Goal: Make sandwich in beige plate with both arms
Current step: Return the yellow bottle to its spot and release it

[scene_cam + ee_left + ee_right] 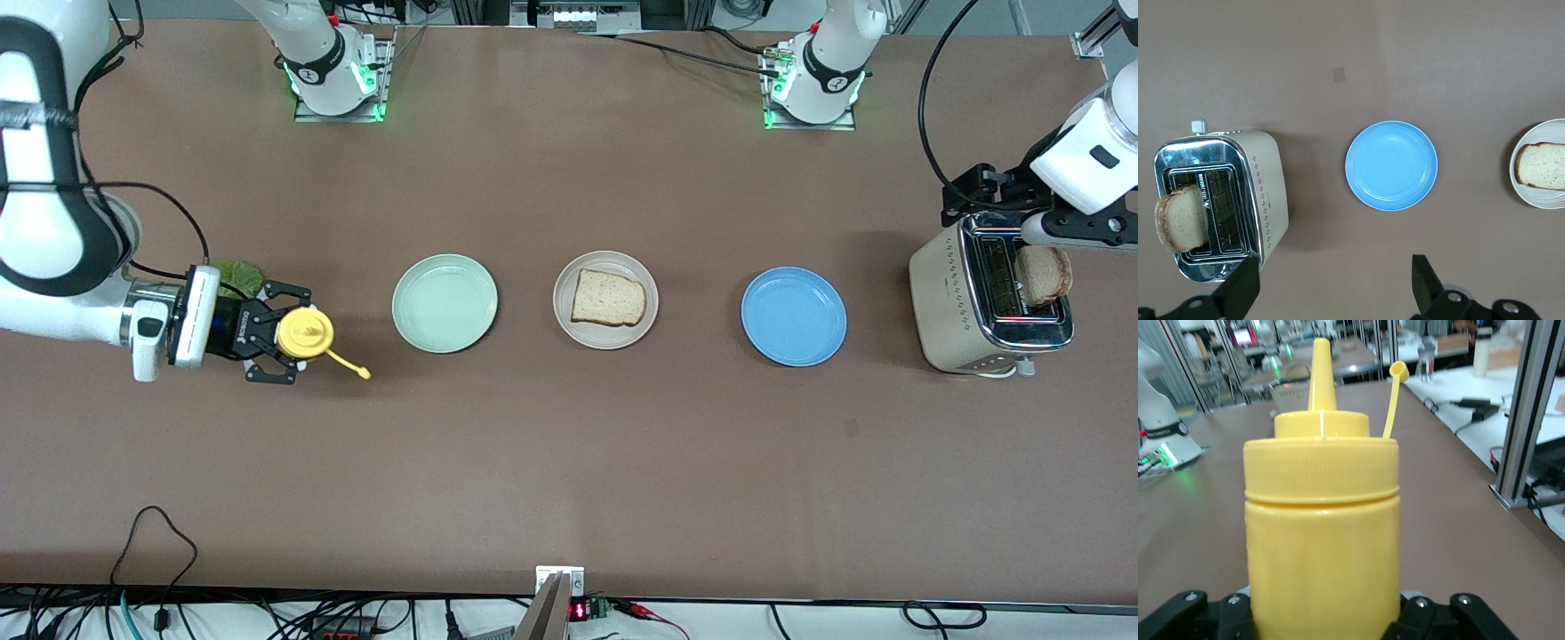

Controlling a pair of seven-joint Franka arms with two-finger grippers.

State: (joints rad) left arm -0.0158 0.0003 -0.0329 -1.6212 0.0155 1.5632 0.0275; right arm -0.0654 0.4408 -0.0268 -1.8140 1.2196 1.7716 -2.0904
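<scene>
At the right arm's end of the surface, the right gripper (pixel 283 335) has its fingers pinching a yellow squeeze bottle (pixel 305 332) whose cap tab (pixel 348 364) hangs open beside the spout, with a green lettuce leaf (pixel 238 276) lying just beside the wrist. In the middle of the surface the beige plate (pixel 605 300) carries one slice of bread (pixel 608 298), sitting between a mint-green plate (pixel 444 303) and a blue plate (pixel 794 316). Near the edge at the left arm's end, the left gripper (pixel 1335 288) hovers over a toaster (pixel 987 307) with its fingers spread wide and holding nothing, while a second bread slice (pixel 1045 276) sticks up out of a slot.
</scene>
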